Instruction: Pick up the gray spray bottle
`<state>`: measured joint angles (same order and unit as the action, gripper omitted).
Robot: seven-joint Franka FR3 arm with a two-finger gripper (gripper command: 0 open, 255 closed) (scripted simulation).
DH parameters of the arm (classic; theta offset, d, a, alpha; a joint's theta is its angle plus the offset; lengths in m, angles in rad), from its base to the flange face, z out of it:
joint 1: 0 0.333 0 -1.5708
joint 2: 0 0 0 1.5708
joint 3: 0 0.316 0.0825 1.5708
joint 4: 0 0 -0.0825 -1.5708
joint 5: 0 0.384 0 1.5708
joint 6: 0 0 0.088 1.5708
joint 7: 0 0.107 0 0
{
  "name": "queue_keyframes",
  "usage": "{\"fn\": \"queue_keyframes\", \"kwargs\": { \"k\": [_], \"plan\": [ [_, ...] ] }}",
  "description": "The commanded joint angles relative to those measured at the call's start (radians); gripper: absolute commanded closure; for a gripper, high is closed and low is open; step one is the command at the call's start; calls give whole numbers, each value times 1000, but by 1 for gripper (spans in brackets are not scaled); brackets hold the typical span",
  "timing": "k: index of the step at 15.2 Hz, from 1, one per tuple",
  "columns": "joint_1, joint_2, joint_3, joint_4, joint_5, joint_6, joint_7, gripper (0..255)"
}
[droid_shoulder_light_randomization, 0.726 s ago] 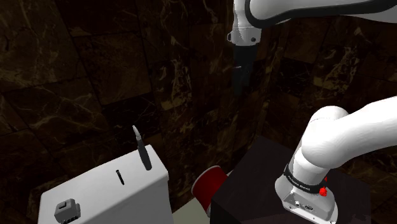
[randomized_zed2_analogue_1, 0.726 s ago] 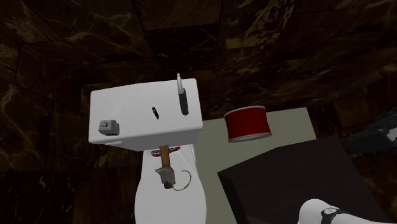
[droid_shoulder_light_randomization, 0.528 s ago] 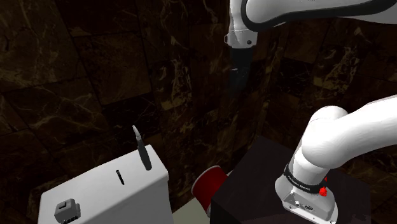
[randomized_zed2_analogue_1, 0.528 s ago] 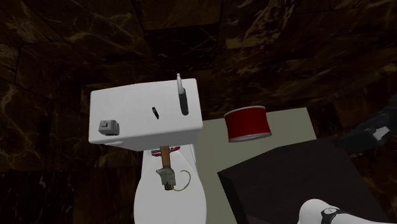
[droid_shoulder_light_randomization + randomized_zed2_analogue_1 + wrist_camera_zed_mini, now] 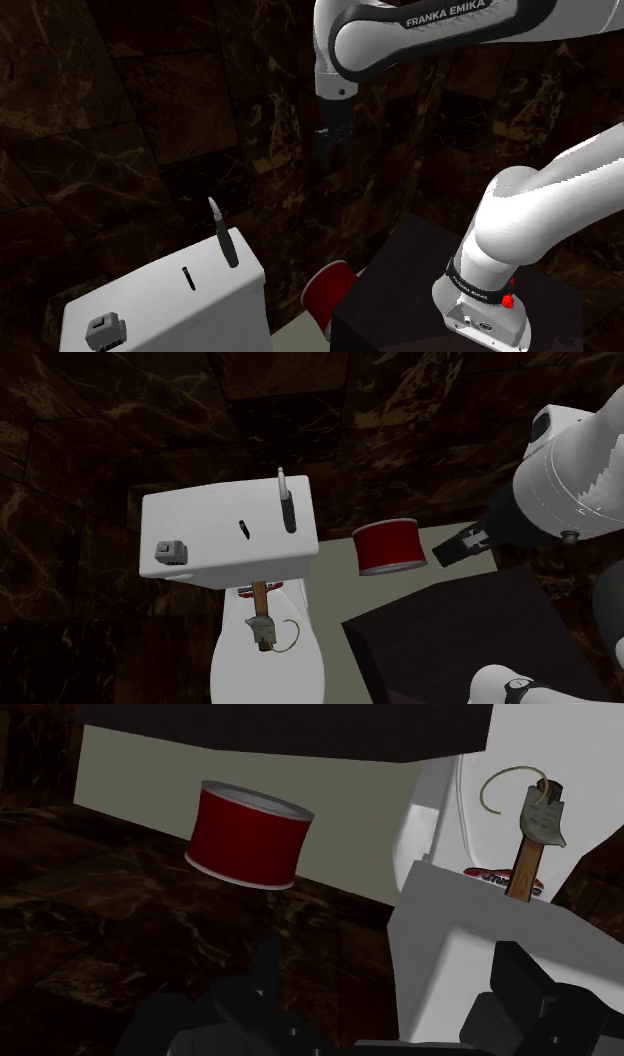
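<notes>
Spray bottle [image 5: 227,244] upright on the white toilet tank [image 5: 160,300]; gripper [image 5: 330,150] open and empty, well off to the side of the tank.
The bottle is slim, dark-bodied with a pale grey top, and stands on the tank's lid near one end; a small grey box [image 5: 105,330] sits at the tank's other end; a red can [image 5: 389,546] stands just beside the tank, on the bottle's side; the gripper's fingers stand apart and clasp nothing, well apart from the tank and beyond the can.
</notes>
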<state>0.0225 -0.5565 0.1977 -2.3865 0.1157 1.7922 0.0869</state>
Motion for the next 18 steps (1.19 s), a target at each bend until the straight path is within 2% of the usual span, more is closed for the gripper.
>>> {"fn": "queue_keyframes", "kwargs": {
  "k": [1, 5, 9, 14, 18],
  "plan": [
    [2, 66, 35, 31, 8, 45, 52, 0],
    [0, 201, 100, 98, 1, 128, 152, 0],
    [-2, 348, 157, 188, -34, 196, 260, 0],
    [8, 544, 207, 331, -117, 252, 405, 0],
    [36, 709, 224, 473, -202, 268, 518, 0]
  ]
}}
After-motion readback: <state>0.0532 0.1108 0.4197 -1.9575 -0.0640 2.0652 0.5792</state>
